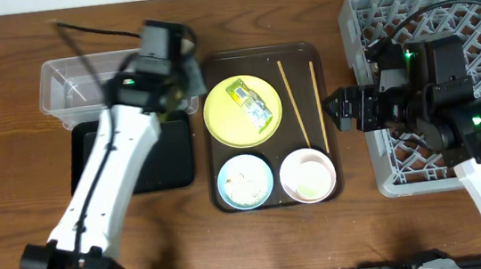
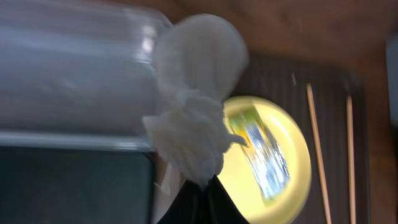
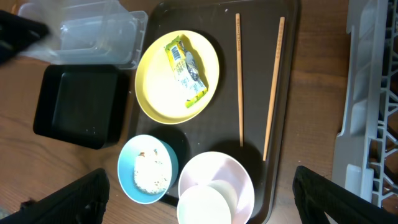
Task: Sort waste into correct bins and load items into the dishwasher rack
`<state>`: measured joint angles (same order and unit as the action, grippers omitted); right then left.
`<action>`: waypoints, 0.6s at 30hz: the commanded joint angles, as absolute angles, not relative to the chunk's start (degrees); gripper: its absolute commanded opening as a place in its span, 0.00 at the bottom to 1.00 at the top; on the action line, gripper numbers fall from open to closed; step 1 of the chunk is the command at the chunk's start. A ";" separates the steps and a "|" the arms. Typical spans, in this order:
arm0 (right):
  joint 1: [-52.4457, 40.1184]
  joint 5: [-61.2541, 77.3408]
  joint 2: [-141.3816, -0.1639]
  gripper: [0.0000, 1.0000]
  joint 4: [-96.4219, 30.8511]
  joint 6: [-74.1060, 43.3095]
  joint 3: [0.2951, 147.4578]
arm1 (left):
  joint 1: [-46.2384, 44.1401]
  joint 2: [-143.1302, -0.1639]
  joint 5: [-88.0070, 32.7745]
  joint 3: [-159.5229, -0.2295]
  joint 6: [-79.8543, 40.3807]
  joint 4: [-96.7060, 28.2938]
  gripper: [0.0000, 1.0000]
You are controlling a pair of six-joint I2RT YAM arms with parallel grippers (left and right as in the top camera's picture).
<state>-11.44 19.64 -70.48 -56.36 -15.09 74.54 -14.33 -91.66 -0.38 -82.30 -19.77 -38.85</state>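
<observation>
Sorting is barely begun — tissue clamped in left fingers, right fingers apart — wrapper, plate not yet moved.

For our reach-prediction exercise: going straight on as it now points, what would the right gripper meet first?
Something on the brown tray, probably the white-pink bowl; the right gripper aims downward, but depth is unclear.

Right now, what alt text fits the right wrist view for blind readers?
A brown tray holds a yellow plate with a wrapper, two chopsticks, a blue bowl of rice scraps and a pink bowl with a white cup. A clear tub and black tray sit left, a grey rack right.
</observation>
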 commanded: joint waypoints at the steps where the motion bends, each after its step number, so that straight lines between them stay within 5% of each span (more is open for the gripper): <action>1: -10.46 19.53 -70.41 0.92 -56.51 -15.86 75.75 | -10.72 -93.36 3.60 -82.19 -16.32 -37.28 0.06; 4: -10.46 19.55 -70.41 0.92 -56.51 -15.86 75.75 | -8.29 -95.29 6.57 -82.13 -16.12 -34.22 0.17; 7: -10.48 19.55 -70.41 0.93 -56.51 -15.86 75.75 | -6.31 -98.89 6.50 -82.11 -16.12 -31.53 0.55; 18: -10.48 19.55 -70.41 0.95 -57.28 -15.84 75.75 | -14.24 -95.55 -11.51 -82.63 -15.75 -34.52 0.57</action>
<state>-11.44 19.64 -70.48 -57.08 -15.11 74.54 -10.41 -97.19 -5.89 -82.26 -16.47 -34.15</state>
